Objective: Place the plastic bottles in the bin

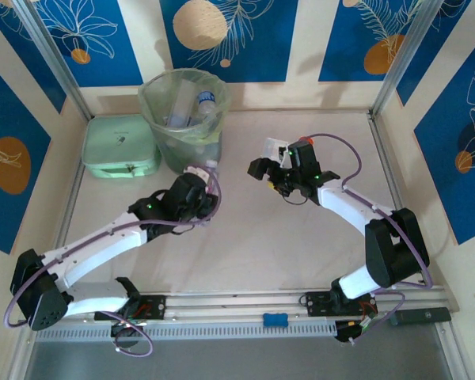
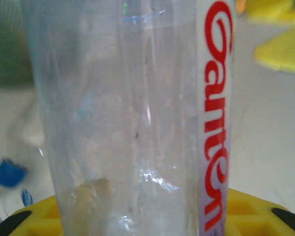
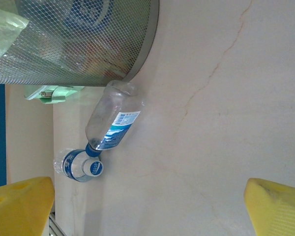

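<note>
- The left hand [image 1: 199, 179] is pressed shut on a clear bottle with red lettering [image 2: 137, 123]. The bottle lies lengthwise between the 2 yellow fingers [image 2: 248, 204] and runs out past their tips, so close to the wrist camera that both of its ends are cut off.
- A blurred blue cap [image 2: 7, 173] sits low on the left of the held bottle, beyond the left hand.
- The bin [image 1: 152, 111] stands on the table [image 1: 285, 245] just ahead of the left hand. Its pale bag liner holds several bottles, 1 of them a blue-labelled bottle in the bin [image 1: 207, 101] near the top.
- The right hand [image 3: 147, 209] is spread wide with nothing between its fingers, above bare table.
- Ahead of the right hand, toward the finger at the left of its wrist view, a clear bottle with a blue label [image 3: 113, 120] lies on its side. Its base touches the foot of the bin's mesh wall and its cap points back toward the hand.
- A second white-capped bottle [image 3: 77, 164] sits just beside that cap, nearer the right hand. I cannot tell whether the 2 touch.
- A mint green box [image 1: 120, 146] sits just beside the bin, on the side away from the right hand.
</note>
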Action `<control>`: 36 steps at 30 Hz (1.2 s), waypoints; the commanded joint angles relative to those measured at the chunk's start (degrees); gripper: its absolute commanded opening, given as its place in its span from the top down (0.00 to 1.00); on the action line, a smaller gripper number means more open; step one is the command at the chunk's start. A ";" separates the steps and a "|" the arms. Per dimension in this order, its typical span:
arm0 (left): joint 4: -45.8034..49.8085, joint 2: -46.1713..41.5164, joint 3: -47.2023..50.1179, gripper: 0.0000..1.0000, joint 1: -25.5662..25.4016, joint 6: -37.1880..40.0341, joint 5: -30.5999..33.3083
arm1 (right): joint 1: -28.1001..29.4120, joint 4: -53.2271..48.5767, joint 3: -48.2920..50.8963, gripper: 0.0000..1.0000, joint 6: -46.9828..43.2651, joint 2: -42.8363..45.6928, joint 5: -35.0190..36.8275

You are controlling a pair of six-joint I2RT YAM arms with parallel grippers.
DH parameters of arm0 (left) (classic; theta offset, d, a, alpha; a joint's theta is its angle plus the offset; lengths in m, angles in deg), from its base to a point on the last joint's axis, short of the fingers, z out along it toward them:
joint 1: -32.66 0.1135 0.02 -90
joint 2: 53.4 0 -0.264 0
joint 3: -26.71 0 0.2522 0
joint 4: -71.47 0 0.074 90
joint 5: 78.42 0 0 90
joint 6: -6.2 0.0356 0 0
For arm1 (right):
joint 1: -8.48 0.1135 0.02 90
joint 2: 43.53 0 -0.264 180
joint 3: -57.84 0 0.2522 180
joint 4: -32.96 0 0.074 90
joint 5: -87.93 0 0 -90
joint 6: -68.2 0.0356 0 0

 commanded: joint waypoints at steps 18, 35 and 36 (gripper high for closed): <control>-5.19 16.20 -39.49 0.59 19.55 27.29 -5.59 | -1.94 -0.02 4.96 0.01 -0.58 7.70 0.96; 11.10 40.83 -66.50 0.59 33.42 34.87 -7.13 | -4.23 -3.60 6.86 0.01 -1.89 14.04 2.40; 11.49 41.78 -66.85 0.59 33.92 34.53 -7.31 | -4.36 -3.84 6.91 0.01 -1.95 14.33 2.45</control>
